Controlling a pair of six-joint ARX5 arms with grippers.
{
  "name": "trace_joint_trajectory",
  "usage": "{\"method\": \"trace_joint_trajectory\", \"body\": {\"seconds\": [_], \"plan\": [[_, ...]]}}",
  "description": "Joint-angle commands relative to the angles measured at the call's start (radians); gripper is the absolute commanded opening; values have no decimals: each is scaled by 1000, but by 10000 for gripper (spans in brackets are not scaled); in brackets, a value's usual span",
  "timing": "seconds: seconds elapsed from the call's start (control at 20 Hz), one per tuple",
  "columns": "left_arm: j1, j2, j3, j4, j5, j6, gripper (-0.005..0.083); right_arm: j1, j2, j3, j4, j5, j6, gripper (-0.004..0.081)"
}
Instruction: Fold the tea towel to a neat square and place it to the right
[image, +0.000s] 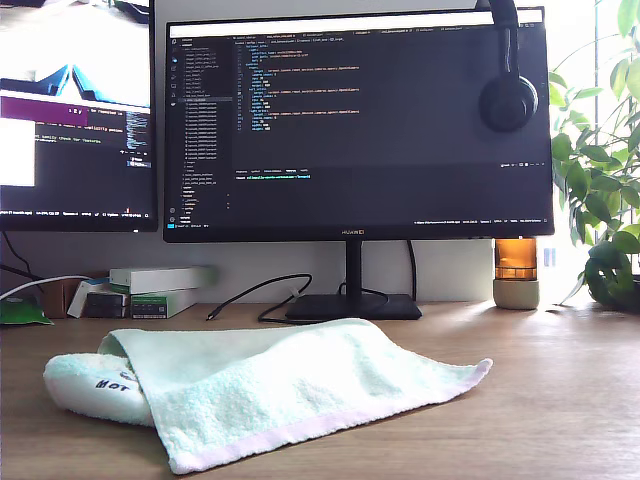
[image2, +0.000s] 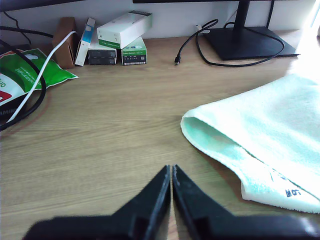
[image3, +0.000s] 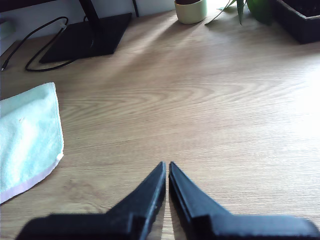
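First wrist view: my first gripper (image2: 171, 172) has fingers pressed together, empty, towel (image2: 260, 135) at two o'clock. My second gripper (image3: 166, 170), fingers likewise together, towel at ten o'clock, flat on counter (image3: 200, 110).

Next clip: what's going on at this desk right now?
Nothing is being handled at the moment. The tea towel lies on the wooden desk in front of the monitor, loosely folded over itself rather than in a neat square, with a rounded fold and some lettering at the exterior view's left. My first gripper hangs over bare desk beside the towel's folded end, jaws together and holding nothing. My second gripper hangs over bare wood off the towel's pink-edged side, also closed and empty.
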Motion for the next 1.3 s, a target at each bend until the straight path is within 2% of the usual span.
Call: {"method": "trace_joint_trajectory", "body": {"seconds": [0.0,0.3,0.35,0.45,0.65,0.85,1.0,1.1,1.25], "plan": [[1,-10,-8,189,19,3,-24,4,-6,-14,259,-1,4,-11],[1,-10,-8,196,22,-17,-24,4,-6,-14,260,-2,5,-11],[1,-10,-8,209,49,-55,-24,4,-6,-14,269,-6,16,-11],[0,-10,-8,241,137,-77,-24,5,-6,-14,283,-39,114,-11],[-6,-9,-6,245,298,-79,-24,5,-6,-11,283,-136,137,-11],[-40,13,32,218,350,-115,-24,15,-1,34,281,-157,139,-11],[-82,111,94,210,372,-120,-24,27,44,87,277,-169,138,-11],[-118,205,144,211,394,-117,-24,42,110,120,265,-220,134,-11],[-196,366,228,209,398,-62,-24,80,254,154,263,-367,105,-11]]}}
